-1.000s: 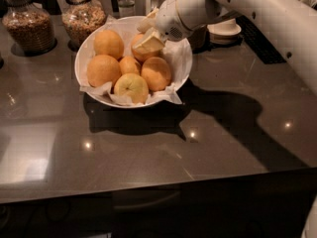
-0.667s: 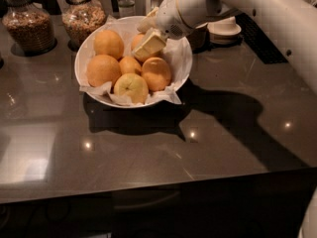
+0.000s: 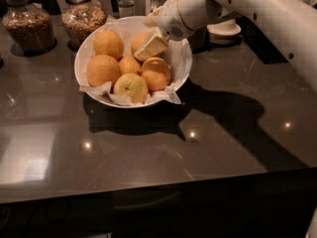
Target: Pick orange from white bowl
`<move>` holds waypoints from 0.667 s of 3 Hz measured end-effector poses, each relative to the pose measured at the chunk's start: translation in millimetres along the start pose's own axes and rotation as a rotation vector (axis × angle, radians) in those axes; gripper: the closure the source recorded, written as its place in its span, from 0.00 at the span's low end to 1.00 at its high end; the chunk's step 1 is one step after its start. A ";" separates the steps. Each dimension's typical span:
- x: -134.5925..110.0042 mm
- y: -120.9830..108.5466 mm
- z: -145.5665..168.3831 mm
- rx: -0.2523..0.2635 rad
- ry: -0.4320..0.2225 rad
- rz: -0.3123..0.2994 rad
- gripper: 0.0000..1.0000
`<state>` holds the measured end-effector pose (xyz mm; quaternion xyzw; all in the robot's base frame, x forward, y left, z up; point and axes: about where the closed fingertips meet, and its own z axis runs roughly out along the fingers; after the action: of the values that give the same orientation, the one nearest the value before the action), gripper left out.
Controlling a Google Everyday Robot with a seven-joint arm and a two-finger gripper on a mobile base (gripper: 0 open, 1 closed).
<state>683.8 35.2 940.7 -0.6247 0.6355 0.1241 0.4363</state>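
**Subject item.** The oranges (image 3: 103, 69) all lie in the white bowl (image 3: 181, 58). Five can be counted, plus one paler yellow fruit (image 3: 131, 87) at the near rim. None is lifted, and all rest on the crumpled paper lining (image 3: 166, 95). The bowl stands on the dark counter (image 3: 223, 133), toward its far edge and left of the middle.

**Gripper.** The gripper (image 3: 152, 46) is inside the right half of the bowl, low over the fruit. Its tip lies between the back orange (image 3: 138, 39) and the front-right orange (image 3: 157, 74), touching or very nearly touching both. The claw is partly open, and wider than before. No fruit is seen carried in it.

**Change noted.** Over the last second the gripper has moved only slightly, edging toward the near right side of the bowl. Fruit and bowl have not shifted.

**Judgement.** The reach appears finished, and the work stands at opening the gripper. No grasp is confirmed, and the lift is outstanding. Which of the two adjoining oranges is intended is uncertain. With the fruit packed this closely, a neighbour could be nudged.

**Surroundings.** The arm (image 3: 247, 9) comes in from the far right corner, passing over a cup on saucer (image 3: 225, 29) at the far edge. Two filled glass jars (image 3: 28, 26) stand toward the far left corner, the nearer one just beside the bowl's far rim.
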 end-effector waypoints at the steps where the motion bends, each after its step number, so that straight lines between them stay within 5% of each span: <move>1: 6.9 -11.6 -4.9 0.066 0.018 0.012 0.37; 2: 11.4 -15.5 -5.8 0.099 0.026 0.022 0.38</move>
<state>697.3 20.4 942.1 -0.5969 0.6535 0.0891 0.4569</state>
